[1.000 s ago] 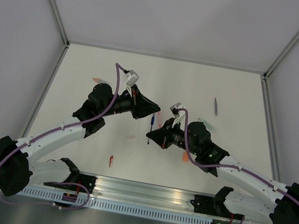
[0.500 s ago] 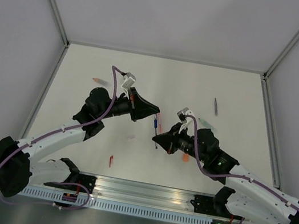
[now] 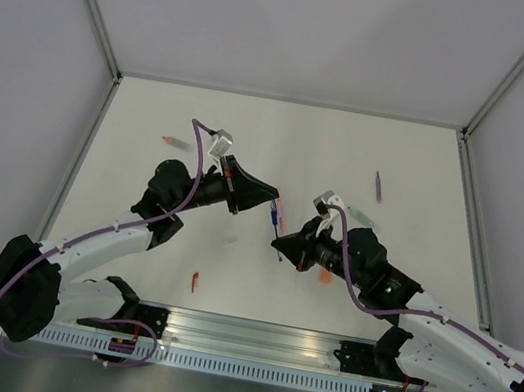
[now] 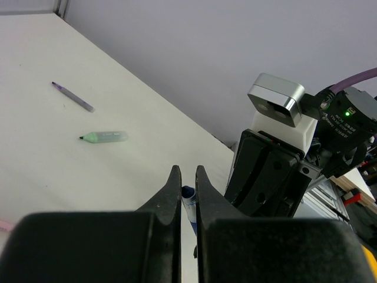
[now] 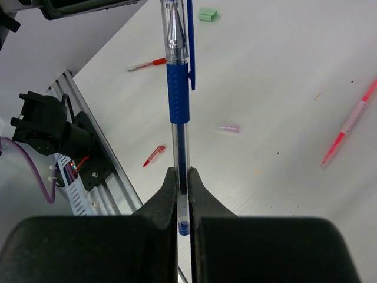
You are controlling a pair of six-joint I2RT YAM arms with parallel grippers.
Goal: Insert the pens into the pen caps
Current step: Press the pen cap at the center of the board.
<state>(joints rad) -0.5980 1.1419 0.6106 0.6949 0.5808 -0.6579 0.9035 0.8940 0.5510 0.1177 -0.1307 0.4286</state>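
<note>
A blue pen hangs in the air between my two arms, seen small in the top view. My right gripper is shut on its clear barrel near the back end, at mid-table. The blue pen cap, clear with a blue clip, sits over the pen's far end. My left gripper is shut on that cap, just up and left of the right gripper. Loose on the table lie a green pen and a grey pen.
A mint cap, a red pen stick, a red cap, a pale purple cap and a pink-red pen lie scattered on the white table. An orange cap sits under the right arm. The metal rail runs along the near edge.
My left gripper has closed on the cap end of the blue pen. The right arm has shifted slightly right, tilting the pen.
</note>
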